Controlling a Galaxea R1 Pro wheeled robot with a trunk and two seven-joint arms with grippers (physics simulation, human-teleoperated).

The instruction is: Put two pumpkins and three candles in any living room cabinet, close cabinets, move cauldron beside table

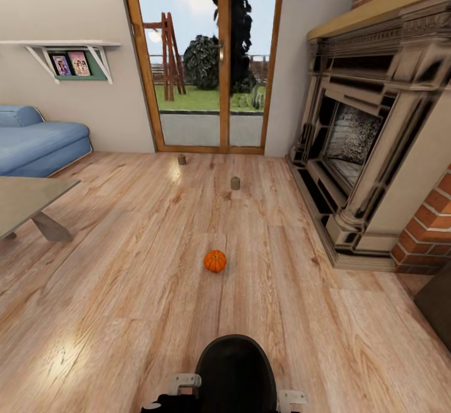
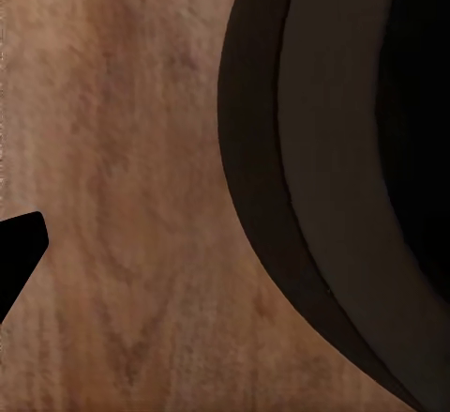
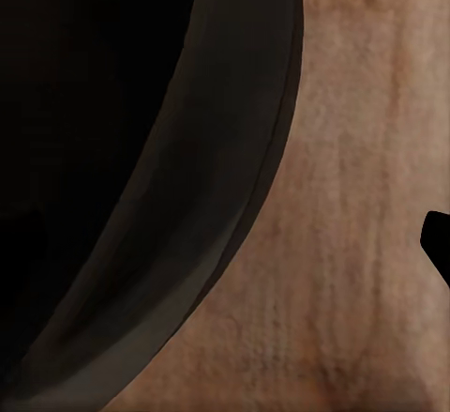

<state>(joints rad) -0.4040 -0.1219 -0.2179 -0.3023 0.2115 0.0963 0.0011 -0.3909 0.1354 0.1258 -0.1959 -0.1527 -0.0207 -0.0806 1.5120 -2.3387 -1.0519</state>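
One bright-orange ribbed pumpkin sits on the wooden floor straight ahead of the black cauldron. Farther on stand two short grey-brown candles: one in mid-floor, the other near the glass door. The left wrist view looks down on floorboards beside the cauldron, with one black fingertip at the frame's edge. In the right wrist view another black fingertip just enters beside the cauldron. Neither view shows how the jaws stand. The cauldron is between my grippers.
A grey low table stands at the left, with a blue sofa behind it. The stone fireplace and its hearth line the right side. A dark-brown furniture corner juts in at the right edge; too little shows to tell what it is.
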